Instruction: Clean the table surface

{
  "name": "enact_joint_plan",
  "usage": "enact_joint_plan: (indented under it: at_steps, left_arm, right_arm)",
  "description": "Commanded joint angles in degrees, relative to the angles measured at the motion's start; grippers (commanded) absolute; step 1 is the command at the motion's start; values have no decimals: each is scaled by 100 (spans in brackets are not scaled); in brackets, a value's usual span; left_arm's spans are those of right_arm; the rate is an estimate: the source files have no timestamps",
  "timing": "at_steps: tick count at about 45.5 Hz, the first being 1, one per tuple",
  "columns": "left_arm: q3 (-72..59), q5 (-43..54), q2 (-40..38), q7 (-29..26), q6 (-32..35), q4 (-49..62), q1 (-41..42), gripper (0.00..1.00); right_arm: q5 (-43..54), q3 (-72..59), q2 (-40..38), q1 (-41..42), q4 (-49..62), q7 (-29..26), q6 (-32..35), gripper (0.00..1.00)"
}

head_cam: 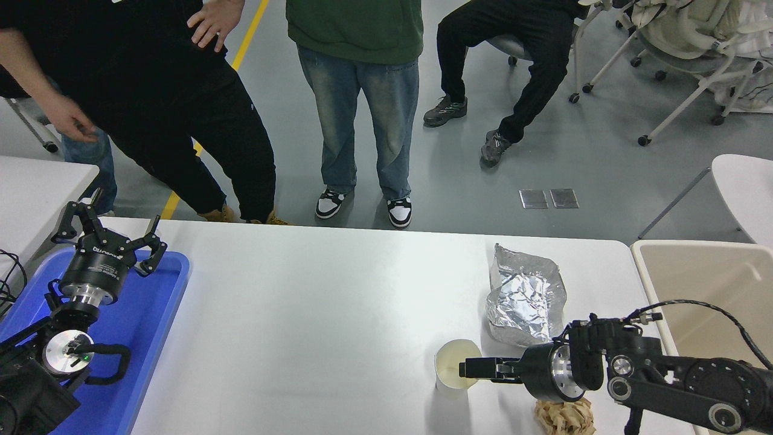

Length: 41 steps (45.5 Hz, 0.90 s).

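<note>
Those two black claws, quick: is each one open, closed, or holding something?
Left gripper: open, holding nothing, parked above the blue tray.
Right gripper: at the paper cup rim; open or closed cannot be told.

White lettering runs across the body of the left gripper (107,241), too small to read.

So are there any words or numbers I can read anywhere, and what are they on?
White lettering on the black body of the left gripper, which is parked over the blue tray: too blurred and turned away to read.
Paper cup, foil bag, table surface: no words or numbers visible.
</note>
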State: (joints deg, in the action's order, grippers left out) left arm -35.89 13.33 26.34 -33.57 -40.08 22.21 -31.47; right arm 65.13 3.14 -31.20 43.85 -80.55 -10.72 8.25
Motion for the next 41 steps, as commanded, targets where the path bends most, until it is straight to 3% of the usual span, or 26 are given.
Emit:
enact_joint_plan:
  at_steps: [1, 5, 10, 30, 41]
  left_arm:
    - [3, 3, 3, 0, 0, 3, -8, 100]
    - [3, 3, 3, 0, 0, 3, 0, 100]
    - [3, -6, 3, 0, 0, -6, 0, 100]
    - [3, 3, 3, 0, 0, 3, 0, 100]
    - [3, 3, -6, 0, 0, 3, 0, 100]
  right_arm:
    - [325, -41, 185, 97, 171, -17, 106, 53]
    - [562, -50, 176, 98, 162, -9, 150, 26]
    - [563, -32, 176, 98, 162, -9, 326, 0]
    - [273, 47, -272, 194, 4, -26, 563, 0]
    - [-254, 178, -1440, 677, -690, -26, 721, 0]
